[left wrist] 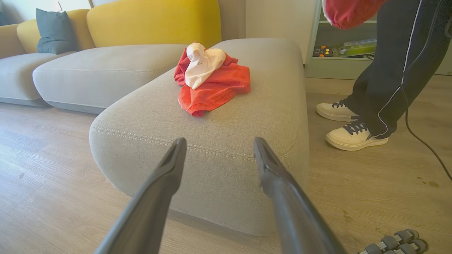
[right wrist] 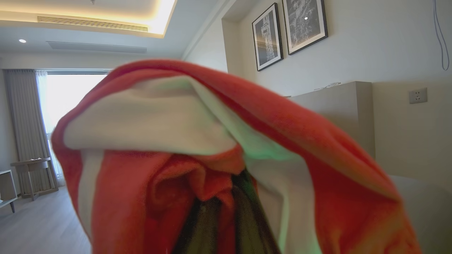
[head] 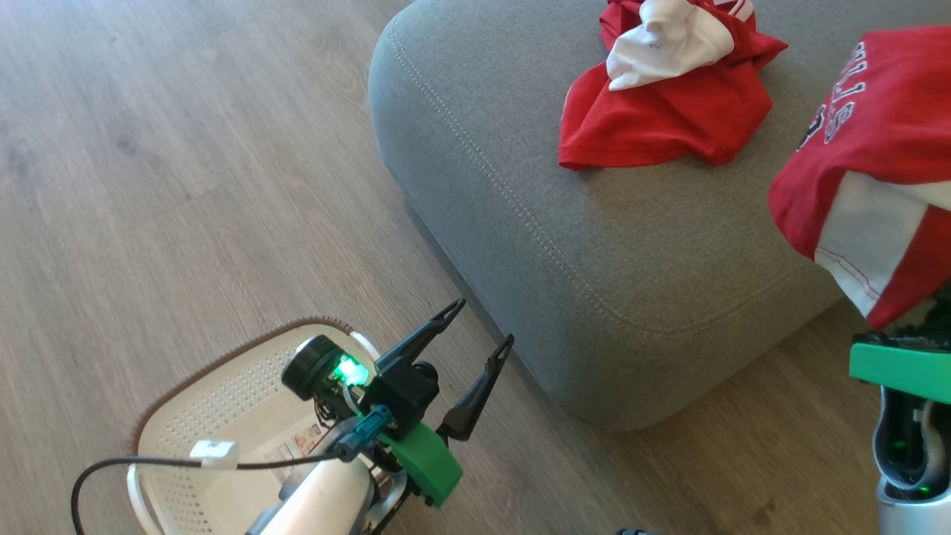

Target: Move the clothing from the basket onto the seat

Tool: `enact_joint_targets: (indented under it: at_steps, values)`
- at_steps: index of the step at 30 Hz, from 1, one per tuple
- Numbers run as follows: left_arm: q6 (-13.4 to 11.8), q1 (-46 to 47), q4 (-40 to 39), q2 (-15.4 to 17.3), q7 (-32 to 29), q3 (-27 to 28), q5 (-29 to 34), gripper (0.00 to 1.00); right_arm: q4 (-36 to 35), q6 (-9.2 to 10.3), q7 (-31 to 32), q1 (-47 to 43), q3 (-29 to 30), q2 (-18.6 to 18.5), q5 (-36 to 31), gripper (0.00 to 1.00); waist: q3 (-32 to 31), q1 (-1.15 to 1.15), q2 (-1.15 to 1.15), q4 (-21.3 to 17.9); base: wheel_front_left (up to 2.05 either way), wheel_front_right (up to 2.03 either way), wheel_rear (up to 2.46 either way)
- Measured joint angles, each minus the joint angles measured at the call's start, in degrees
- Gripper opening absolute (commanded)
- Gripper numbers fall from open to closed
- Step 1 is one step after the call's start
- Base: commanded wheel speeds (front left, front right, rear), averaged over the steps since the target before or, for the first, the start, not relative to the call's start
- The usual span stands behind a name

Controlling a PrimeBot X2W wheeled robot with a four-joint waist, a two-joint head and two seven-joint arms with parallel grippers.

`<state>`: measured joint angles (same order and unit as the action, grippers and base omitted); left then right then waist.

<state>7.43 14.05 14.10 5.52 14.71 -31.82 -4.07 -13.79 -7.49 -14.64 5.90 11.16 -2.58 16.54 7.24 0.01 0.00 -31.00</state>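
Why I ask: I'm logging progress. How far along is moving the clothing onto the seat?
Done: the white-sleeved garment lies on the seat. In hand: the right pincer is shut on the lettered garment, held up, not yet laid down. Left: setting it down; the basket, where visible, looks empty.

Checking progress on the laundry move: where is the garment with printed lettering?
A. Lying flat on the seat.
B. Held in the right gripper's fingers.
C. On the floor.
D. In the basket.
B: the lettered garment hangs draped over the right gripper, which is shut on it, while the white-sleeved garment lies on the seat and the visible part of the basket shows no clothing.
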Motion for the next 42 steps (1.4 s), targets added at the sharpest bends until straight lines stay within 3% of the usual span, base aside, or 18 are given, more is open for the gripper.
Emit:
enact_joint_targets:
  at_steps: [18, 25, 33, 42]
  values:
    - [0.00, 1.01, -0.37, 2.60, 0.00, -1.42, -0.59, 1.00, 0.03, 0.00, 0.00, -0.81, 4.34, 0.29, 3.46, 0.00, 4.13, 0.00, 0.00, -0.74, 0.00, 0.00, 0.00]
    - [0.00, 1.69, -1.42, 5.54, 0.00, -1.96, -0.58, 1.00, 4.99, 0.00, 0.00, 0.62, 5.02, 0.35, 6.30, 0.00, 7.88, 0.00, 0.00, -1.19, 0.00, 0.00, 0.00]
    - [0.00, 2.60, -2.93, 8.61, 0.00, -3.45, -0.38, 1.00, 15.52, 0.00, 0.00, 14.27, 5.10, 0.40, 1.70, 0.00, 13.33, 0.00, 0.00, -1.18, 0.00, 0.00, 0.00]
    - [0.00, 5.04, -4.08, 11.43, 0.00, -4.90, 0.04, 1.00, 23.94, -0.01, 0.00, 30.51, 5.13, -0.11, -6.09, 0.00, 18.60, 0.00, 0.00, 2.50, 0.00, 0.00, 0.00]
